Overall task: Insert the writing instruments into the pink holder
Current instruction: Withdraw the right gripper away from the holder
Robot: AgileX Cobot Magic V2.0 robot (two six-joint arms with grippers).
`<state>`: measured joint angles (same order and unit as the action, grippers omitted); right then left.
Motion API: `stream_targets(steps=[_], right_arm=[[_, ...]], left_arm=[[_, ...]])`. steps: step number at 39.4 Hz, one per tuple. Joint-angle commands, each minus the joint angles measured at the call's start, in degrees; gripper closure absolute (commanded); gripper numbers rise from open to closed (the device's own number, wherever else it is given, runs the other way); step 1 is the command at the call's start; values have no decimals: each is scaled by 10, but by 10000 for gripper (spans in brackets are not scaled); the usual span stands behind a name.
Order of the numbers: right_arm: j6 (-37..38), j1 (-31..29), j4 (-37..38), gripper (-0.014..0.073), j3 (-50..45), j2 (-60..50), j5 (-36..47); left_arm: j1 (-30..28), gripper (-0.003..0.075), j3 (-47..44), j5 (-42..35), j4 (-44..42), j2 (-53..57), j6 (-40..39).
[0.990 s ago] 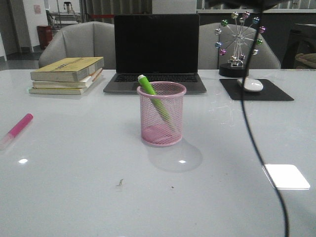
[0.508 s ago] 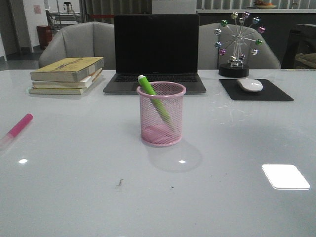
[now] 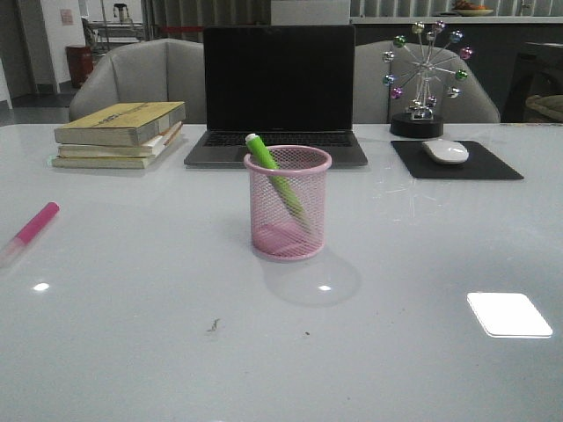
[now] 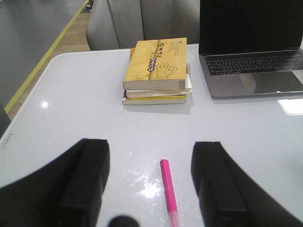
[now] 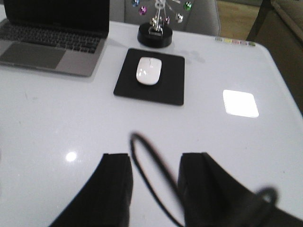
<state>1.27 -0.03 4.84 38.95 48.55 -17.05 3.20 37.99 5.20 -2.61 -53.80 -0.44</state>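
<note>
The pink holder stands upright mid-table in the front view, with the green marker leaning inside it, white tip above the rim. The magenta marker lies flat near the table's left edge. In the left wrist view that marker lies on the table between my left gripper's part-open fingers, which hover above it. My right gripper is open over bare table, holding nothing, with a blurred black cable loop hanging in front of it. Neither gripper shows in the front view.
A stack of books sits back left, an open laptop behind the holder, and a white mouse on a black pad back right, with a ferris-wheel ornament behind it. Grey chairs stand beyond the table.
A black cable that hung across the right side of the front view a second ago is gone from it. The holder and both markers have not moved.
</note>
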Motion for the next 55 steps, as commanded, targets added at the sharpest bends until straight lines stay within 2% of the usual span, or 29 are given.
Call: stream_targets(steps=[1, 7, 55], right_arm=[[-5, -3, 13, 216, -16, -26, 34], [-5, -3, 26, 216, -42, -48, 10], [-5, -3, 30, 216, -42, -52, 11]], left_arm=[[3, 273, 21, -45, 5, 5, -3], [3, 273, 21, -45, 5, 5, -3], [3, 273, 21, -61, 5, 5, -3]])
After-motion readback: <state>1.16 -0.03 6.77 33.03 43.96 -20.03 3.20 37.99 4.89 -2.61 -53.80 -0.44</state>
